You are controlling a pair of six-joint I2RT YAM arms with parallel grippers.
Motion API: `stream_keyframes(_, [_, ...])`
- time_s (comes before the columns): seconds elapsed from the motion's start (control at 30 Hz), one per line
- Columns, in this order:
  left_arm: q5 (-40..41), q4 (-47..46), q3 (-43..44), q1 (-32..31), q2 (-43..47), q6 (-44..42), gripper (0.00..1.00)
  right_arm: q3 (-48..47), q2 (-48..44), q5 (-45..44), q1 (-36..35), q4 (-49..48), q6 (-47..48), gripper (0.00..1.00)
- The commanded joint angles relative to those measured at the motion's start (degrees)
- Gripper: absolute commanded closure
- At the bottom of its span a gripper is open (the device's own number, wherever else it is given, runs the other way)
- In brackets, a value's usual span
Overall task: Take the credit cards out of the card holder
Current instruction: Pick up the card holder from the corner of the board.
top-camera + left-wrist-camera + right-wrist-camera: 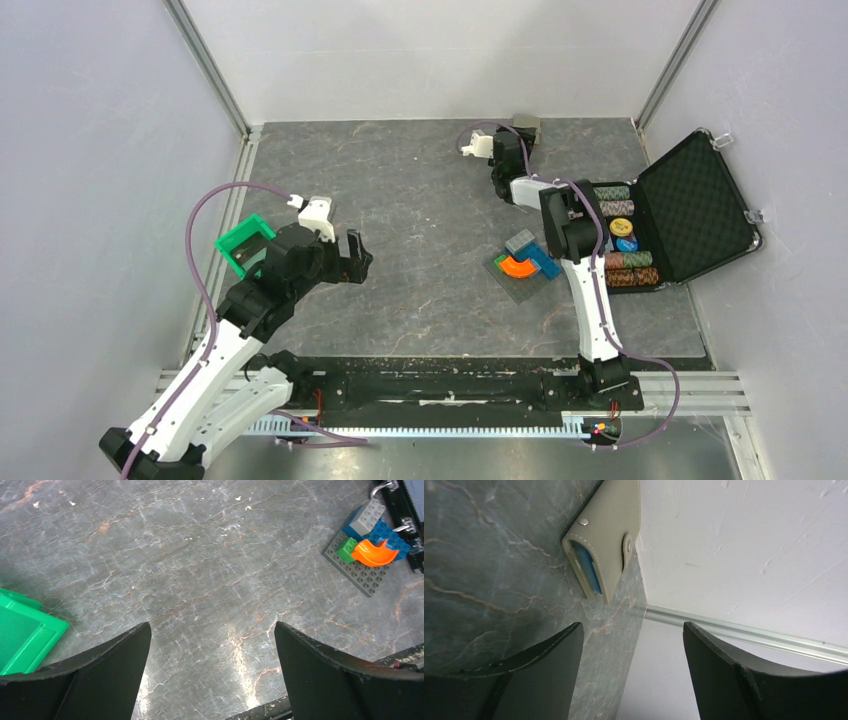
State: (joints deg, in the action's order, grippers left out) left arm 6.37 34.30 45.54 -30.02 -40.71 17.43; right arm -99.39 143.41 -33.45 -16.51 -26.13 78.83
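Observation:
The card holder is a folded taupe wallet with snap studs and a pale-blue inside showing at its open edge. It lies on the table against the back wall; in the top view it sits at the far middle. My right gripper is open and empty, just short of the holder, pointing at the wall; in the top view it is right in front of the holder. My left gripper is open and empty above bare table at the left. No credit cards are visible.
A green bin stands by the left arm, also in the left wrist view. A toy-brick build on a grey baseplate lies mid-right, also in the left wrist view. An open black poker-chip case stands at the right.

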Motion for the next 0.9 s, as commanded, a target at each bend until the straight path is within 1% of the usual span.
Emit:
stream_keyframes(0.0, [4.04, 0.35, 1.31, 0.02, 0.27, -2.93, 0.00, -4.96, 2.35, 2.41, 1.00, -3.17, 3.33, 0.29])
stream_keyframes(0.13, [5.63, 0.03, 1.20, 0.29, 1.17, -2.91, 0.00, -6.52, 4.94, 3.22, 1.49, -4.70, 4.80, 0.32])
stream_keyframes(0.23, [5.37, -0.20, 1.13, 0.56, 1.40, -2.84, 0.00, -9.60, 7.27, 4.02, 1.62, -4.20, 5.03, 0.38])
stream_keyframes(0.5, [6.01, -0.37, 1.05, 0.66, 1.84, -2.84, 0.00, -13.41, 11.12, 6.76, 1.73, -4.13, 4.60, 0.39])
stream_keyframes(0.57, [6.59, -0.38, 1.06, 0.65, 1.82, -2.84, 0.00, -14.95, 12.40, 7.16, 1.91, -4.19, 4.59, 0.43])
stream_keyframes(0.7, [7.88, -0.29, 1.21, 0.65, 2.01, -2.84, 0.00, -16.91, 14.15, 8.71, 2.27, -4.29, 2.86, 0.60])
stream_keyframes(0.77, [8.74, -0.29, 1.23, 0.66, 2.47, -2.84, 0.00, -16.99, 14.33, 9.41, 2.27, -4.15, 2.67, 0.77])
stream_keyframes(0.87, [10.13, -0.36, 1.05, 0.66, 3.58, -2.75, 0.00, -16.66, 13.43, 8.67, 2.27, -5.53, 2.51, 0.99])
